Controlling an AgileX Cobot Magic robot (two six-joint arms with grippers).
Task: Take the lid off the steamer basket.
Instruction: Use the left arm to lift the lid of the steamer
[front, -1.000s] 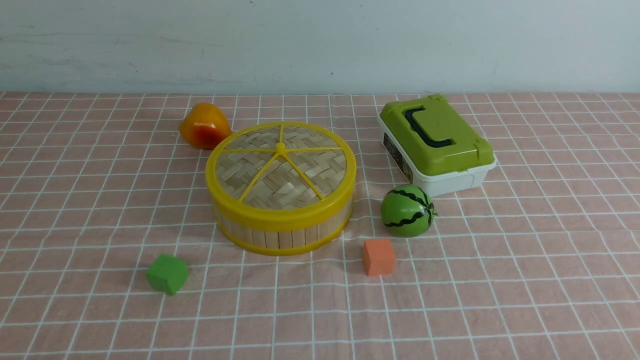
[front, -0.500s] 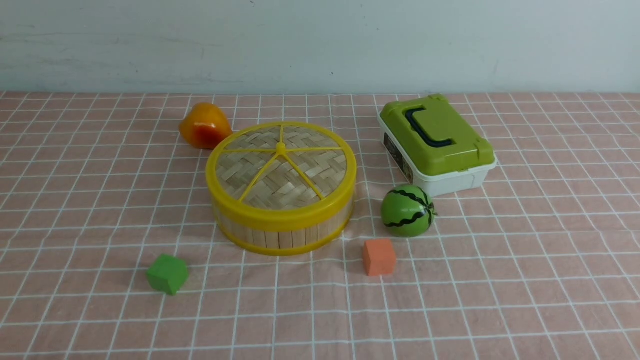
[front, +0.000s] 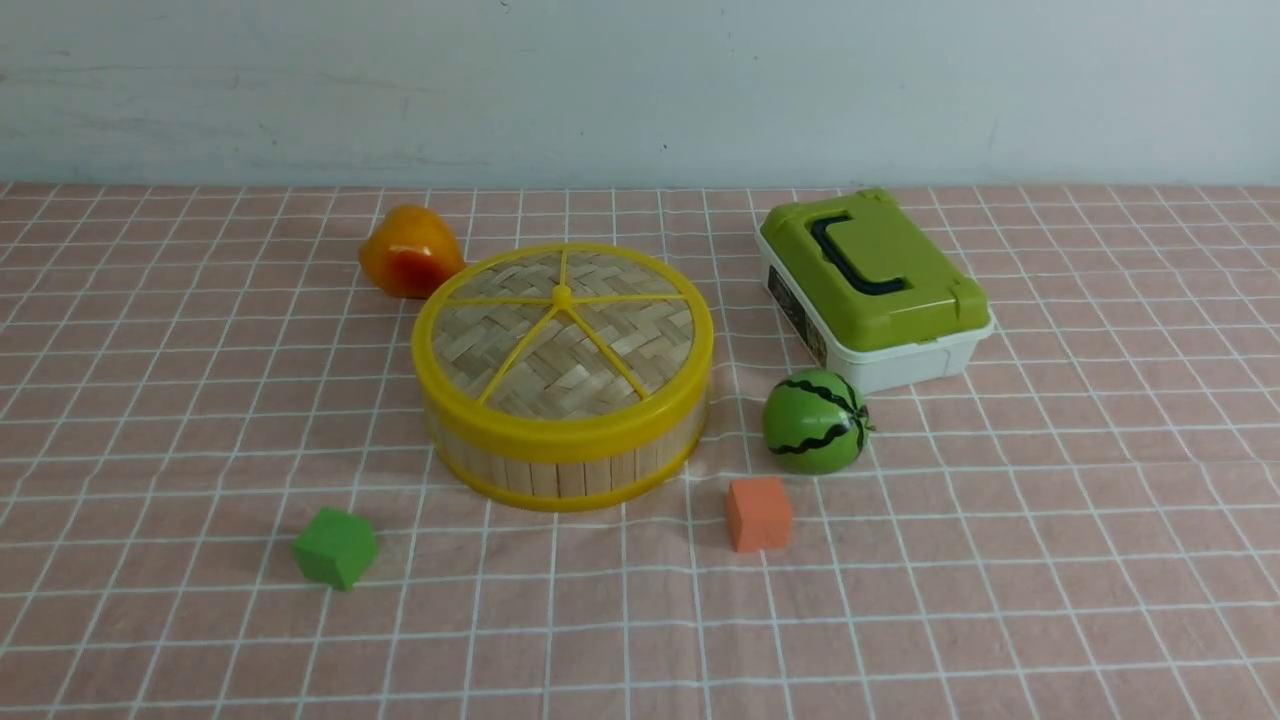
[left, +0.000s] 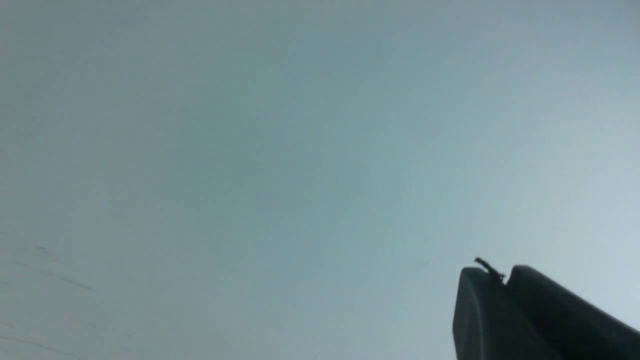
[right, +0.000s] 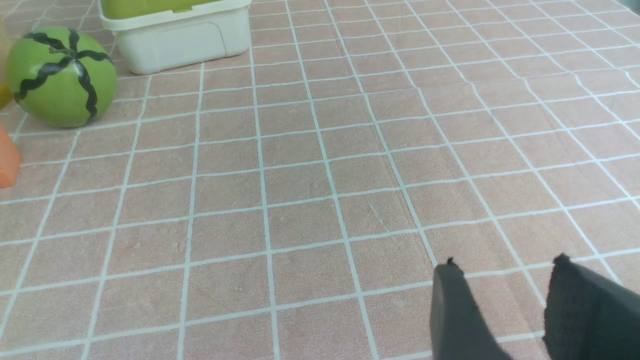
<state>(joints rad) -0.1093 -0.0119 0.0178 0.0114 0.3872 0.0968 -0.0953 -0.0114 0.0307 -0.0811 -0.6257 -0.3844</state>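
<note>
The lid (front: 562, 335), woven tan bamboo with a yellow rim, spokes and central knob, sits on the steamer basket (front: 565, 462) in the middle of the table in the front view. Neither arm shows in the front view. My left gripper (left: 502, 277) shows only in the left wrist view, its jaws pressed together and empty against a plain grey-blue wall. My right gripper (right: 505, 265) shows only in the right wrist view, jaws apart and empty, low over bare cloth to the right of the basket.
A white box with a green lid (front: 872, 285) stands right of the basket. A toy watermelon (front: 814, 421) and an orange cube (front: 757, 513) lie in front of it. An orange-red fruit (front: 409, 252) is behind the basket, a green cube (front: 334, 547) at front left.
</note>
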